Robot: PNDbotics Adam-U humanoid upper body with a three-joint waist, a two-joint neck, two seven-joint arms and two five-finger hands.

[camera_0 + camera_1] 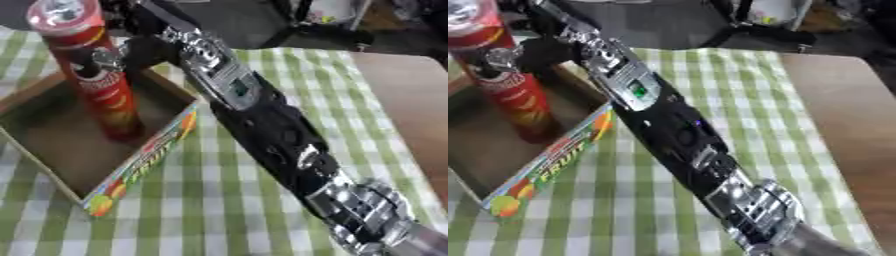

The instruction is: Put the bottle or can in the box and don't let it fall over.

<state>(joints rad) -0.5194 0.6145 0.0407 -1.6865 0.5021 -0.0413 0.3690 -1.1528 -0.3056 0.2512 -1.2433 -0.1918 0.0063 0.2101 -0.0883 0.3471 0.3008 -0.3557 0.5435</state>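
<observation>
A tall red can with a clear lid stands upright inside the open cardboard box, close to the box's far right wall. My right arm crosses the picture from the lower right to the upper left. At its end my right hand is behind and beside the can's upper half. A silver fingertip lies on the can's front, so the hand is curled round the can. The can's base rests on the box floor. My left hand shows in neither view.
The box's near wall carries a colourful fruit print. A green and white checked cloth covers the table, with bare wood at the right. Dark floor and furniture legs lie beyond the far edge.
</observation>
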